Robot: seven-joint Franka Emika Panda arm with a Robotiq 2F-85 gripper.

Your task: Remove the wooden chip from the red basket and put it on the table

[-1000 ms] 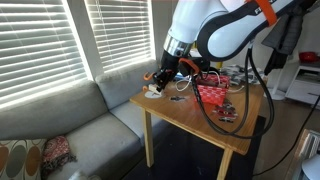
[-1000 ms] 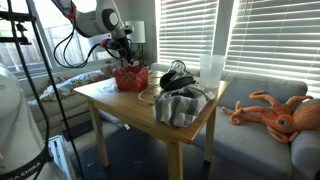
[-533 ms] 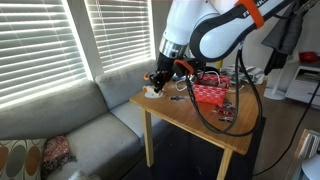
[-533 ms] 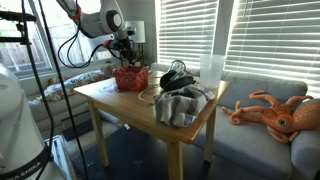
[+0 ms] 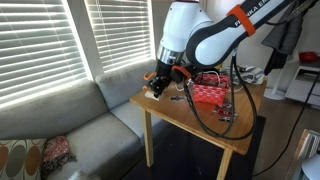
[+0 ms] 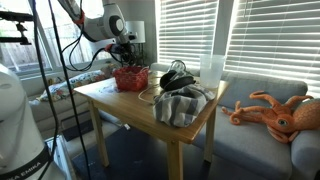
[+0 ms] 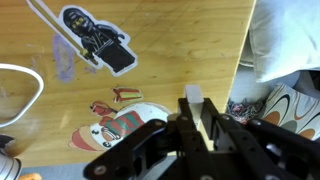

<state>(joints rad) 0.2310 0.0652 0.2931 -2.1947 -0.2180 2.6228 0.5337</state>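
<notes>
Up over the near-edge corner of the square light-wood table [image 7: 180,40], the black Robotiq gripper [image 7: 204,106] hangs with its jaws drawn in narrow, clamped on the small flat tan piece of wood, the wooden chip [image 7: 208,120], which stands upright between the two dark fingers [image 7: 184,120] in the wrist view. The chip is off the tabletop, above a stretch of wood that bears a sticker of a black-clad figure [image 7: 100,42] and a cartoon sticker in red and white [image 7: 115,128], close to the table's edge. In an exterior view the gripper [image 5: 158,82] sits at the table [image 5: 190,122] corner nearest the grey sofa [image 5: 90,130], with the small rectangular bright red basket with perforated sides [image 5: 210,92] resting on the table beside the arm, apart from the fingers. In an exterior view the gripper [image 6: 125,55] shows just above and behind the red basket [image 6: 130,78], too small there to read the jaws; a crumpled grey cloth [image 6: 180,106] lies on the table [image 6: 120,98]
</notes>
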